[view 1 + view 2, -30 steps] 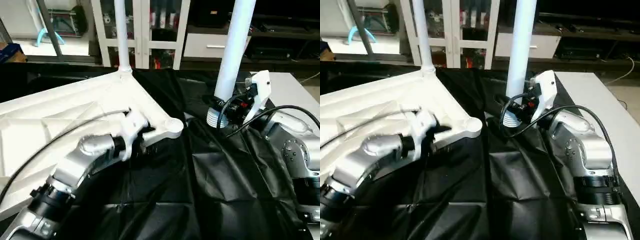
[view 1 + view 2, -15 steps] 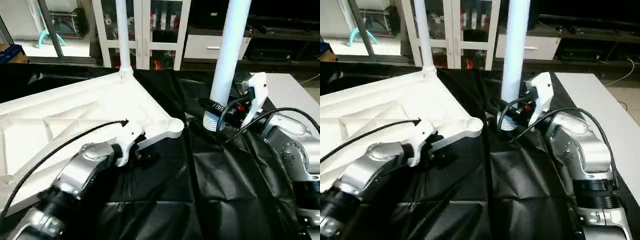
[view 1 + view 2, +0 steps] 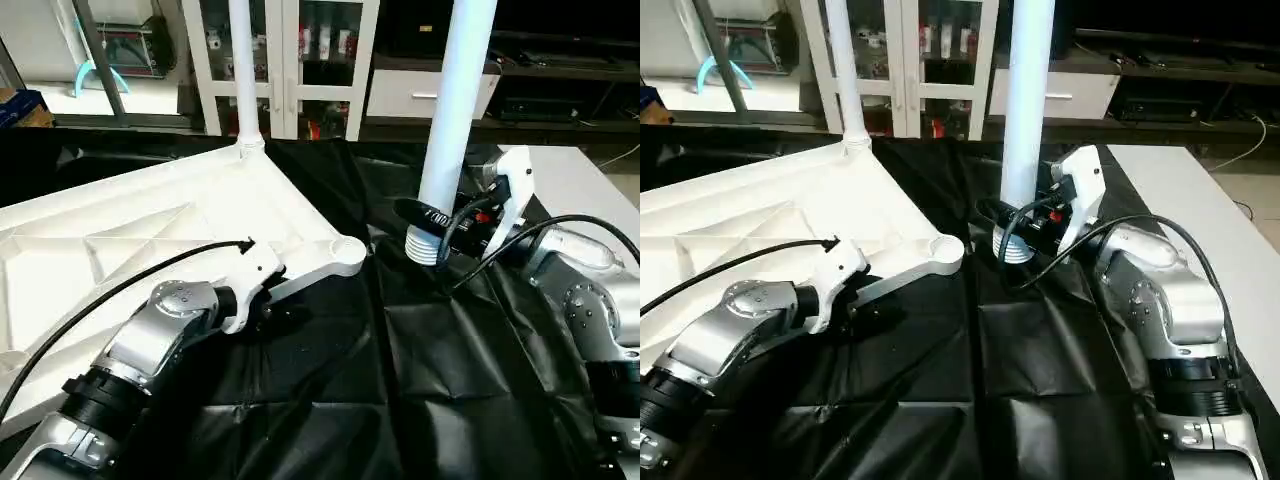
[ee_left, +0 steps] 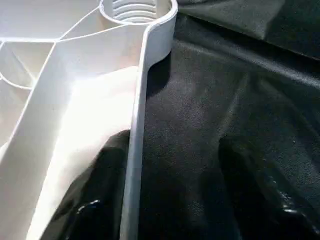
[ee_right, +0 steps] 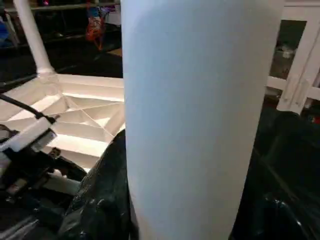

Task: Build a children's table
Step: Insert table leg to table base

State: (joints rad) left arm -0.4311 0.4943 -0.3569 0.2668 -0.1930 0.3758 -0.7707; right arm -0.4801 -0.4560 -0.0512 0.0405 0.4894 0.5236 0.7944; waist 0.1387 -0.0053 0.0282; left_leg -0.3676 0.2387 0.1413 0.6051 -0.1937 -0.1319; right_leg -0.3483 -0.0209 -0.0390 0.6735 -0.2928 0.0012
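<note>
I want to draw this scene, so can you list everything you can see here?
Top: one, white, upside down on the cloth, ribs up, on the left.
Fitted leg: one, white, standing in the top's far corner socket.
Held leg: one, white, upright, threaded end just above the cloth, right of the empty socket.
Cloth: one, black, crinkled, under everything.
Cabinet: one, white, glass doors, behind.
Board: one, white, far right.
Left gripper: at the top's near edge, by the empty socket.
Right gripper: shut on the held leg.

Home living room, glass-door cabinet point(image 3: 290, 60)
</note>
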